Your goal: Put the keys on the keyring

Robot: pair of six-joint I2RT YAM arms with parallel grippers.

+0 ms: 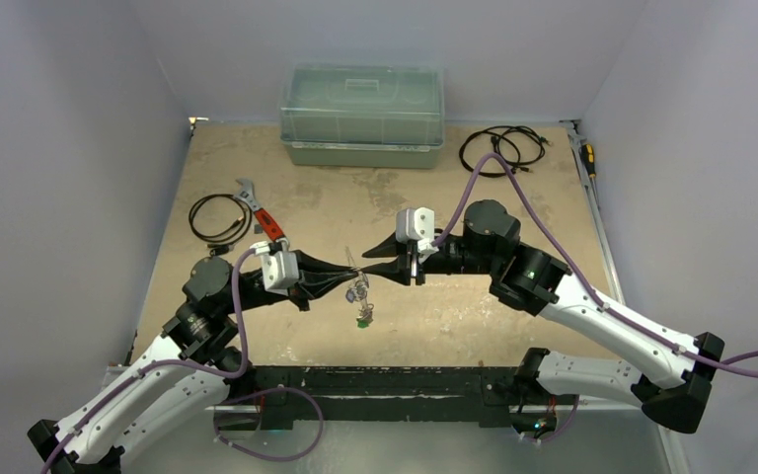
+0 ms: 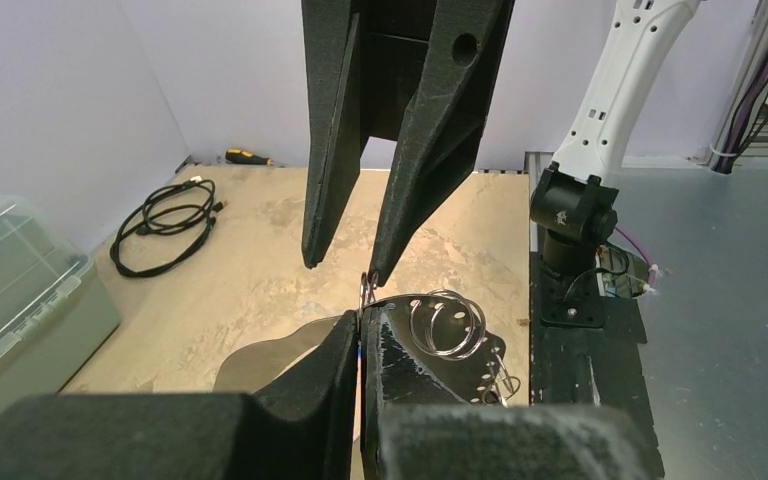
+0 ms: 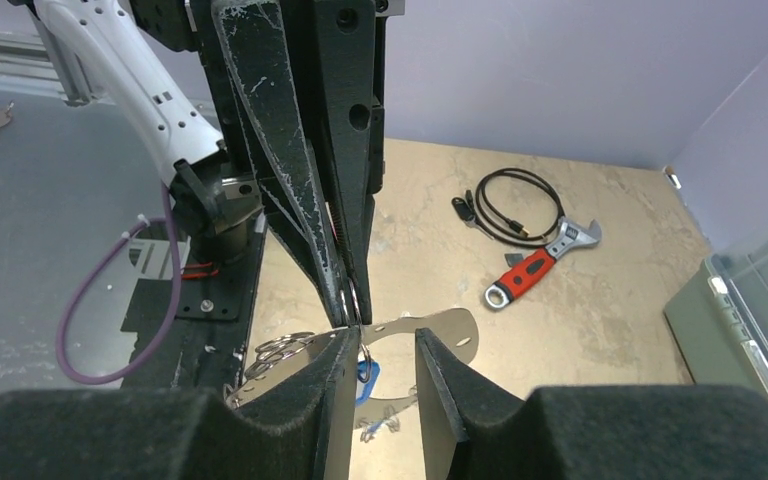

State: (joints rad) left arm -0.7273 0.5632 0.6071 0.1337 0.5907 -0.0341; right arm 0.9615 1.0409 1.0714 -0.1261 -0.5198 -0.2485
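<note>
1. Top view: the left claw (image 1: 343, 269) and the right claw (image 1: 371, 265) meet tip to tip above the middle of the bench (image 1: 434, 207). The keyring (image 1: 355, 265) is only a thin glint between them. The keys (image 1: 361, 292) dangle at 6 o'clock from the tips, apparently off the surface. The hanging bunch is the main risk here. A jerk from either arm could set it swinging and drag the ring out of the pinch.

2. Left wrist view: the left claw (image 2: 359, 325) is clenched, with a sliver of the keyring (image 2: 365, 288) poking out at 12 o'clock of its tips. The right claw (image 2: 343, 270) comes down from 12 o'clock with its fingers parted. One tip is touching or just beside the ring; I cannot tell which. The grip seems to hold very little wire, so a sideways nudge could twist it or pop it loose.

3. Right wrist view: the right claw (image 3: 387, 345) is released and holds nothing. The keyring (image 3: 362, 318) sits against its 9 o'clock finger inside the gap, under the left claw (image 3: 345, 318). A blue tag (image 3: 365, 372) hangs at 6 o'clock. Closing from here would likely miss the ring or strike the other claw's tips.
</note>
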